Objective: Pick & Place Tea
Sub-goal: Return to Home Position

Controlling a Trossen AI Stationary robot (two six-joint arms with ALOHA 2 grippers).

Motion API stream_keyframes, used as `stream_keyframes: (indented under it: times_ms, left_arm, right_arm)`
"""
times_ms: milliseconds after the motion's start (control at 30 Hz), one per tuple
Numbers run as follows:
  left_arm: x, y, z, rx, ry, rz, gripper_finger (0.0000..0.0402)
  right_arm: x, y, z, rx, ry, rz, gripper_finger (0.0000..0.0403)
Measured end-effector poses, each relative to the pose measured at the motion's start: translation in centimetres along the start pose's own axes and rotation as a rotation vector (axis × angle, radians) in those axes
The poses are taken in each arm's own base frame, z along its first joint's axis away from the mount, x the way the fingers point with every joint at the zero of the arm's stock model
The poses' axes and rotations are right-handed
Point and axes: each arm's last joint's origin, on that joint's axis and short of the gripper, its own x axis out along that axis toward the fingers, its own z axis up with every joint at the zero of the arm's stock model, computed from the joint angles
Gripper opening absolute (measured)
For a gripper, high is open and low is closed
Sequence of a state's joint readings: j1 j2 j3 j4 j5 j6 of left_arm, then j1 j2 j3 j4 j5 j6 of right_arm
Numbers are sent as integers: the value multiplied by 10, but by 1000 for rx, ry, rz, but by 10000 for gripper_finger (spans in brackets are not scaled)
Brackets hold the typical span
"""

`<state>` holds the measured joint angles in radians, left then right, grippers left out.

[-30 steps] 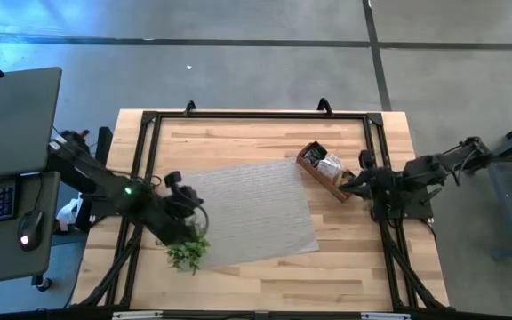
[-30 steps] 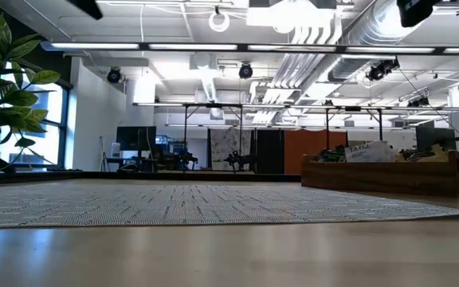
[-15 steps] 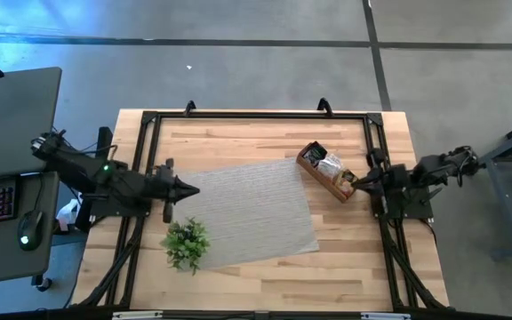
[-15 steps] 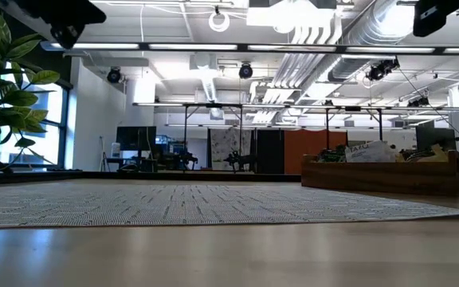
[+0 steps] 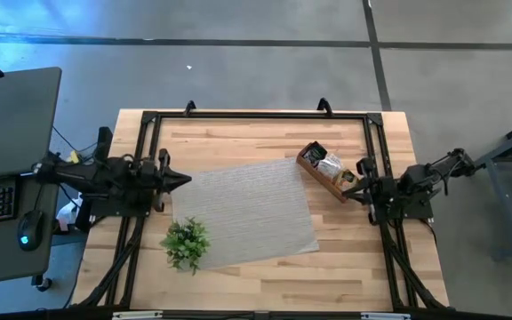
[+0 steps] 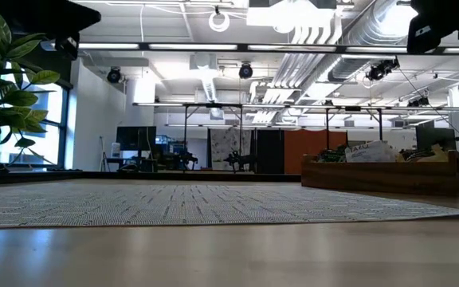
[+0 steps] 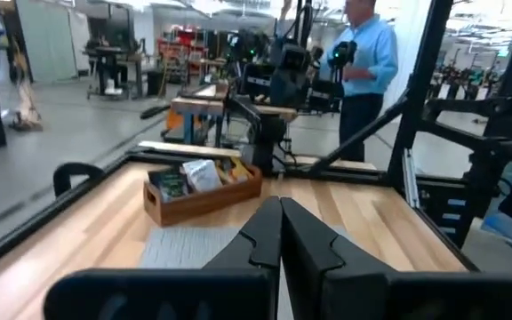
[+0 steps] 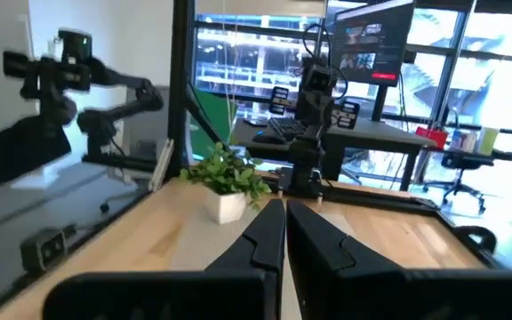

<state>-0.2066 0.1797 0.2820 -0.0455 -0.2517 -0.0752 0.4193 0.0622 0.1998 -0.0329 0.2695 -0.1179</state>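
Observation:
The tea sachets (image 5: 330, 165) stand packed in a small wooden box (image 5: 324, 171) at the table's right, beside the far right corner of the grey woven mat (image 5: 247, 209). The left wrist view shows the box (image 7: 203, 188) with the sachets (image 7: 189, 176) across the table. My left gripper (image 5: 185, 180) is shut, level, at the mat's left edge, touching nothing. My right gripper (image 5: 347, 188) is shut, level, just right of the box's near end; whether it touches the box I cannot tell. Both point inward over the table.
A small potted green plant (image 5: 187, 242) stands by the mat's near left corner and also shows in the right wrist view (image 8: 227, 182). A black frame (image 5: 256, 116) runs round the table. A person (image 7: 363, 62) stands beyond the right side.
My left gripper has drawn back from above the plant toward the table's far edge and a little toward the left edge, tipping from slanting down to level, still shut. My right arm has sunk a little and stays shut by the box. The plant stands uncovered now.

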Motion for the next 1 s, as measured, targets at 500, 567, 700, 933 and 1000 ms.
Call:
stream_keyframes:
  times_ms: [500,567,700,933,1000]
  left_arm:
    - [4,21,-30,5,-75,51,1]
    - [5,23,-34,7,-99,68,1]
    - [6,27,-40,22,-124,59,1]
    - [7,32,-50,23,-101,55,1]
    - [7,33,-50,24,-101,66,1]
  right_arm:
    - [-3,-2,0,-35,-12,-22,12]
    - [-3,-2,0,-36,-7,-49,12]
    - [-3,-3,0,-35,-6,-61,12]
    - [1,2,-12,-52,-28,2,12]
    - [2,2,-19,-55,-16,-24,12]
